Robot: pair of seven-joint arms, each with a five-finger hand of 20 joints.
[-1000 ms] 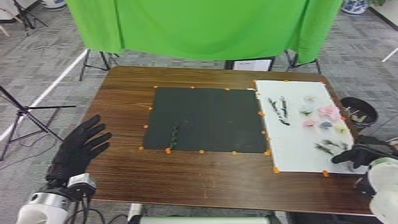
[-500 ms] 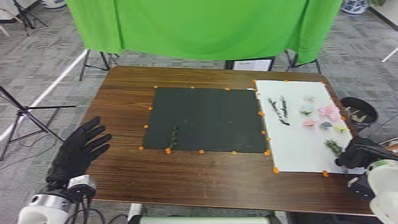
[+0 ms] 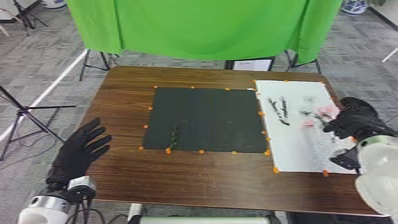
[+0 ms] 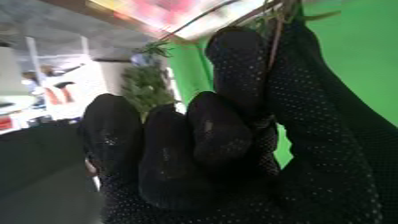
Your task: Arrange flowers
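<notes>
Sprig (image 4: 276,41) pinched in the right hand (image 3: 358,121) at the white mat's (image 3: 286,137) right side; left hand (image 3: 76,152) relaxed, well left of the mat; sheet (image 3: 253,65) beyond, print too small to read.

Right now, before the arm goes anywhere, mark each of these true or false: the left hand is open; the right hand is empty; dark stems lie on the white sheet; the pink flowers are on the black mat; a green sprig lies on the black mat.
The left hand is open. True.
The right hand is empty. False: it pinches a thin stem.
Dark stems lie on the white sheet. True.
The pink flowers are on the black mat. False: they are on the white sheet.
A green sprig lies on the black mat. True.
</notes>
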